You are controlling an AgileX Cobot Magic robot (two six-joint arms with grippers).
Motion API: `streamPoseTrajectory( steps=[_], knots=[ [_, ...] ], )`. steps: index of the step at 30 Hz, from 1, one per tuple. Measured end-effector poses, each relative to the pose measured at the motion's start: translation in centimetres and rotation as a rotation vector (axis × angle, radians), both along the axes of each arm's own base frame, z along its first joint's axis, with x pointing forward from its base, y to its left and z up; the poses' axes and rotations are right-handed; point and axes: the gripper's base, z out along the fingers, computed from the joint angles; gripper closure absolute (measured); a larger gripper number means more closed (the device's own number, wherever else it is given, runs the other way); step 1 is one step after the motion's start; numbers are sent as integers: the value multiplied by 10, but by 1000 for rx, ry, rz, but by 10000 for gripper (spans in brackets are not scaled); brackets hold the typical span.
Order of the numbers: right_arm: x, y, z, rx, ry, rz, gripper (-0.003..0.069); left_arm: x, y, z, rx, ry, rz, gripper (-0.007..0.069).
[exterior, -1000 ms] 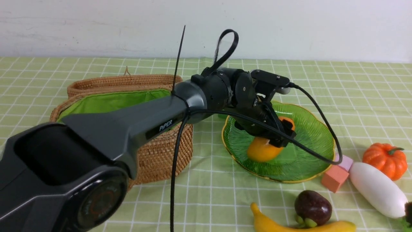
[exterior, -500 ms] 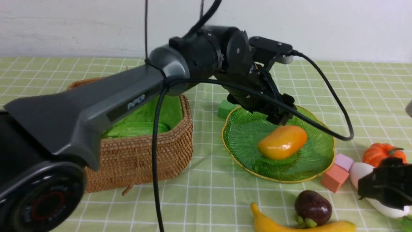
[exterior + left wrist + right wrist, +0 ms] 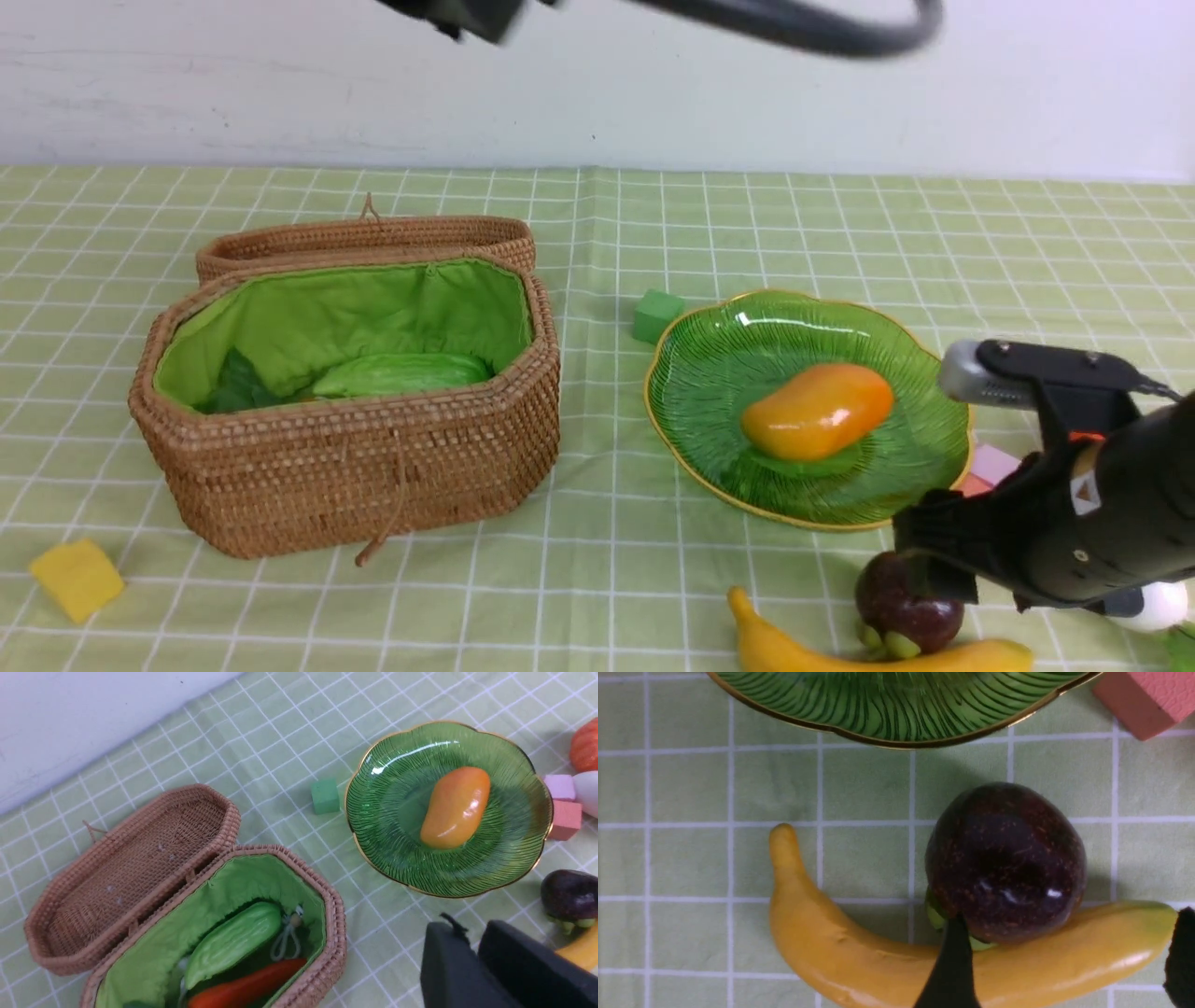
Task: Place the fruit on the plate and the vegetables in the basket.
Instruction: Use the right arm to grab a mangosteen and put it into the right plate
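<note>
The right gripper (image 3: 1066, 947), jaws wide and empty, hangs over the small round dark purple fruit (image 3: 1005, 861). The fruit leans on the curved yellow toy banana (image 3: 859, 947) near the scalloped green glass plate (image 3: 896, 714). It sits off-centre, under 1 finger (image 3: 953, 961).

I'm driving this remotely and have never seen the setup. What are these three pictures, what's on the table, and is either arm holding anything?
This is a two-armed robot. The wide picture looks forward from between the arms; the other two come from a camera on each wrist. The basket holds a cucumber and a carrot; the mango lies on the plate. The banana, purple fruit, radish, pumpkin and foam cubes lie on the cloth. The right arm has open jaws at the purple fruit, not closed on it; the left arm has jaws nearly together, holding nothing.
</note>
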Motion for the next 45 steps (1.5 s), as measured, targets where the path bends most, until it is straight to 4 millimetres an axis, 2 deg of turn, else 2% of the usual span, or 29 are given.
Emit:
streamPoseTrajectory(
  steps=[2, 3, 7, 13, 14, 16, 19, 22, 26, 32, 37, 45],
  knots=[
    [5, -3, -7, -10, 20, -18, 99, -20, 15, 2, -20, -1, 8, 622],
    [7, -5, -10, -12, 30, -26, 99, -27, 20, -4, -16, 13, 12, 638],
    [14, -6, -20, 20, 61, -40, 99, -56, 43, -29, -13, 80, 44, 638],
    [20, 7, -29, 132, 69, 2, 99, -78, 59, -109, 40, 297, 126, 638],
    [21, 7, -29, 135, 66, 3, 99, -79, 59, -111, 43, 303, 128, 638],
    [24, 11, -33, 158, 57, 14, 99, -83, 58, -139, 49, 377, 126, 638],
    [28, 12, -41, 151, 60, 21, 99, -86, 53, -161, 31, 450, 106, 638],
    [33, 14, -49, 151, 70, 10, 95, -89, 49, -166, 8, 482, 68, 638],
    [39, 15, -58, 149, 65, 0, 100, -90, 44, -165, -28, 479, 11, 638],
    [39, 15, -57, 141, 58, 23, 122, -91, 41, -164, -45, 475, -24, 638],
    [34, 13, -52, 130, 66, 51, 122, -90, 41, -163, -49, 471, -26, 638],
    [17, 10, -15, 151, 23, 115, 122, -90, 40, -163, -53, 469, -27, 638]
  ],
)
